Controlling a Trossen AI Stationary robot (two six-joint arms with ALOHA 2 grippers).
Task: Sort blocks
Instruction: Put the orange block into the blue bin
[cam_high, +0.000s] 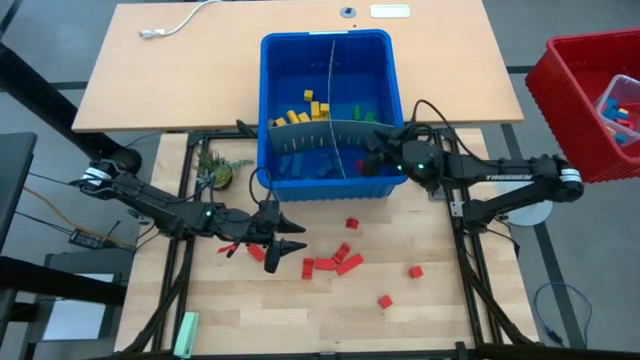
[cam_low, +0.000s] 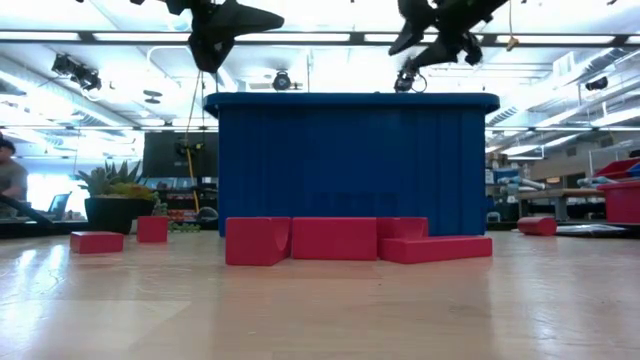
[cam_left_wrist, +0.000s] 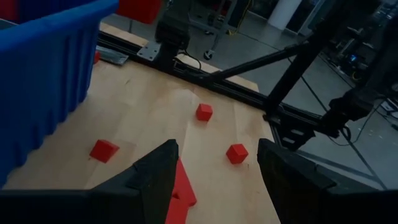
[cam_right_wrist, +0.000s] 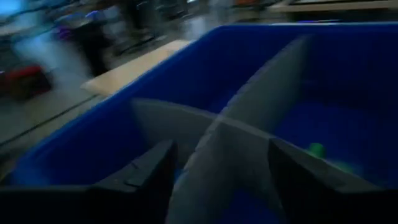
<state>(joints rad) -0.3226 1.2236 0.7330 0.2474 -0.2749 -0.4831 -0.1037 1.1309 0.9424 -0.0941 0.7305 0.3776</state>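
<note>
A blue bin (cam_high: 272, 60) stands at the table's far middle, split by grey panels (cam_high: 322, 130) into compartments with yellow (cam_high: 305, 112), green (cam_high: 360, 112), blue (cam_high: 300, 162) and red blocks. Several red blocks (cam_high: 340, 258) lie loose on the wooden table in front of it. My left gripper (cam_high: 295, 238) hovers open above the table just left of them; in its wrist view (cam_left_wrist: 217, 152) red blocks (cam_left_wrist: 181, 186) lie below its fingers. My right gripper (cam_high: 368, 152) hangs open over the bin's near right compartment, with the panels (cam_right_wrist: 249, 118) and some green beyond its fingers (cam_right_wrist: 221, 152).
A small potted plant (cam_high: 215, 170) stands left of the bin. A red basket (cam_high: 590, 100) sits off the table's right side, and a pale green bar (cam_high: 185, 333) lies at the near left. A person (cam_low: 10, 175) shows in the room at the low view's left.
</note>
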